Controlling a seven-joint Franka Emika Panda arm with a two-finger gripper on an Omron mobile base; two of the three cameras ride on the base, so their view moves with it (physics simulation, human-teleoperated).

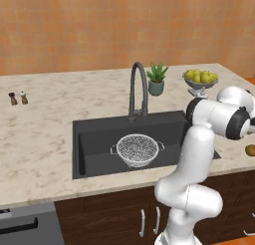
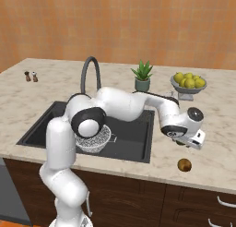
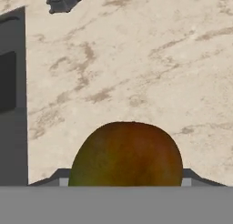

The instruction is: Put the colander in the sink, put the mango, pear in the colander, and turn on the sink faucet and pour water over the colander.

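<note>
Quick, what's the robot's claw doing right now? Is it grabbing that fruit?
Claw: closed around the mango, one finger on each side of it, above the counter.

Your pincer (image 2: 184, 145) hangs low over the surface (image 2: 216, 129) right of the sink (image 2: 133, 138), with the mango (image 3: 126, 155) sitting directly between its fingers, so no room is left there. A second brown fruit (image 2: 184, 164) lies just beside it toward the front edge. Farther back, the footed fruit bowl (image 2: 187, 84) and the potted plant (image 2: 142, 76) stand as obstacles. The sink faucet (image 1: 138, 87) arches over the basin's back rim. Inside the sink you have the colander (image 1: 137, 148) at the middle, with bare floor either side. Your own arm crosses over the basin's right part.
</note>
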